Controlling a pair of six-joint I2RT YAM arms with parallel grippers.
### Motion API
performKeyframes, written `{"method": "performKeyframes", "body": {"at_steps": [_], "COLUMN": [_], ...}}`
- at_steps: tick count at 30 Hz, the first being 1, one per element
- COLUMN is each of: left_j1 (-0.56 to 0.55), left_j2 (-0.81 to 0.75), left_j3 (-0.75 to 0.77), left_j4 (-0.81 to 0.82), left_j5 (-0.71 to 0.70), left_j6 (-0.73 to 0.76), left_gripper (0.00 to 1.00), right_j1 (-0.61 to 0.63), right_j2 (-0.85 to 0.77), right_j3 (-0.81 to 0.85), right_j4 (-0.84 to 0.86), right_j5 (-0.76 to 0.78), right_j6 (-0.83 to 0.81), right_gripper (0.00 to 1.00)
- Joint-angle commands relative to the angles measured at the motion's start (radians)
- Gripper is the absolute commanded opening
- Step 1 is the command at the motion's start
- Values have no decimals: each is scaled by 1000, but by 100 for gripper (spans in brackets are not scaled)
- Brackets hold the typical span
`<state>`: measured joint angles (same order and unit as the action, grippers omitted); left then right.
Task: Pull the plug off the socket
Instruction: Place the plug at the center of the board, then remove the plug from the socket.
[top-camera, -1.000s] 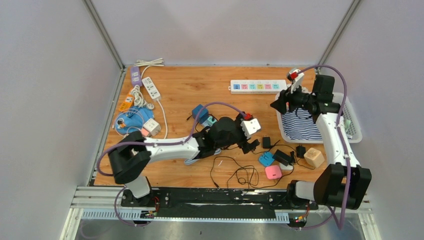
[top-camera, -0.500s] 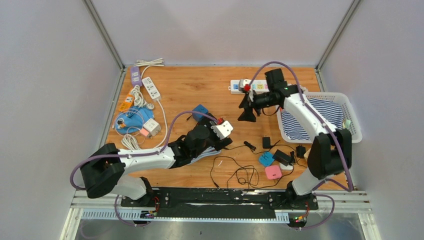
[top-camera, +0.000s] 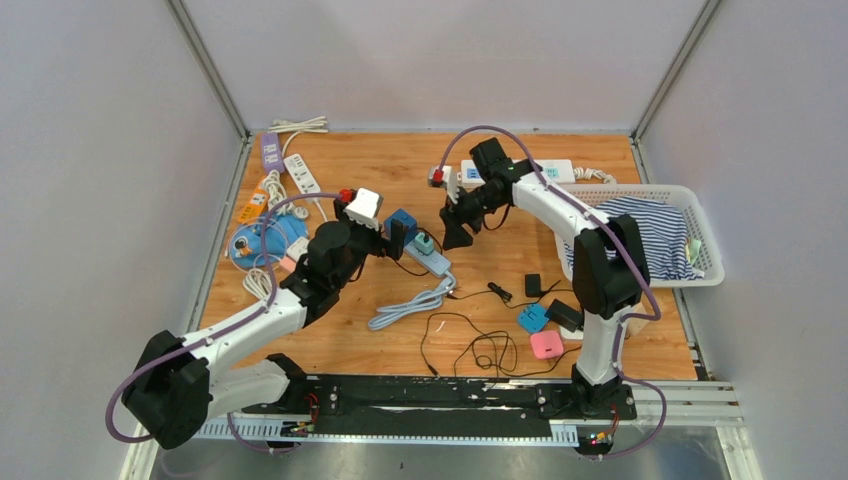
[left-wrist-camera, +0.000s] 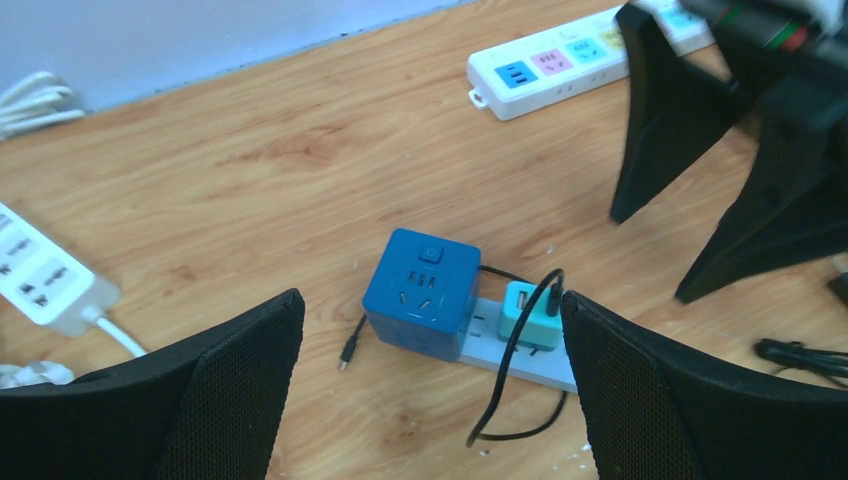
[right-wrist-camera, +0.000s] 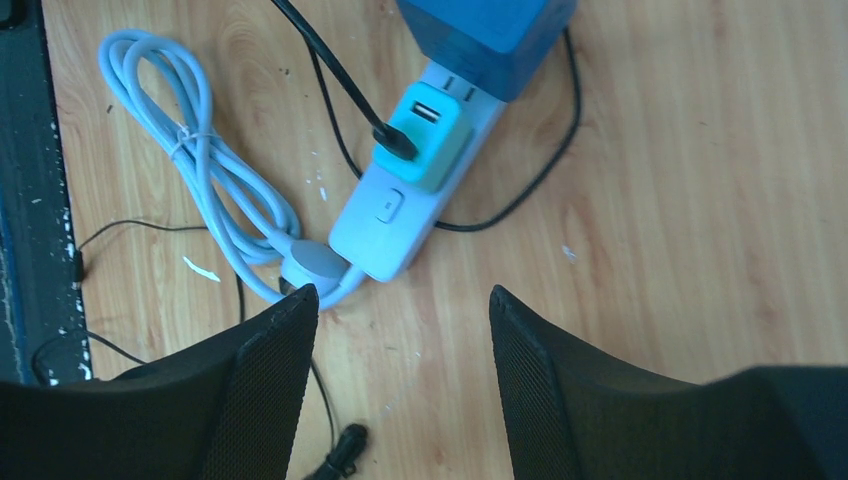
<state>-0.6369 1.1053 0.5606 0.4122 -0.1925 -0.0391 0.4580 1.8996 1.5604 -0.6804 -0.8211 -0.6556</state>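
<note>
1. Two plugs sit in the pale grey power strip (left-wrist-camera: 520, 362) in the middle of the tabletop (left-wrist-camera: 250, 170): a teal charger plug (left-wrist-camera: 530, 315) and, a small gap from it, a blue cube adapter (left-wrist-camera: 422, 290).
2. My left tool (left-wrist-camera: 430, 302) hovers above both, jaws wide apart, holding nothing.
3. My right tool (right-wrist-camera: 400, 295) hangs over the strip's switch end, jaws apart, empty.
4. Farther back lies a white strip (left-wrist-camera: 560, 65).

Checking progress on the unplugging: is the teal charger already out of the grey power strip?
No, the teal charger sits in the power strip beside the blue cube adapter, a black cable plugged into it.
</note>
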Motion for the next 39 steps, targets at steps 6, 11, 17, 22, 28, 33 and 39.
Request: {"method": "performKeyframes", "body": {"at_steps": [6, 11, 17, 22, 28, 33, 39], "left_j1": [27, 28, 31, 30, 30, 30, 31], "left_j2": [-6, -4, -37, -61, -68, -63, -64], "left_j3": [-43, -53, -73, -88, -95, -96, -98], "left_j4": [-3, -3, -1, -1, -1, -1, -1], "left_j5": [49, 17, -46, -87, -100, -106, -110], "left_j6": [-101, -92, -82, -81, -76, -74, -73], "left_gripper": [100, 100, 100, 100, 100, 100, 100], "right_j1": [126, 152, 162, 179, 182, 182, 179], "right_j2": [6, 27, 53, 87, 120, 136, 147], "right_j3": [-63, -75, -96, -89, -65, -52, -22], "right_j4": [173, 250, 308, 319, 318, 320, 310], "right_j5": [192, 314, 318, 320, 365, 380, 366], "right_j6": [258, 402, 487, 506, 498, 478, 462], "right_gripper": [69, 71, 69, 64, 57, 54, 55]}}
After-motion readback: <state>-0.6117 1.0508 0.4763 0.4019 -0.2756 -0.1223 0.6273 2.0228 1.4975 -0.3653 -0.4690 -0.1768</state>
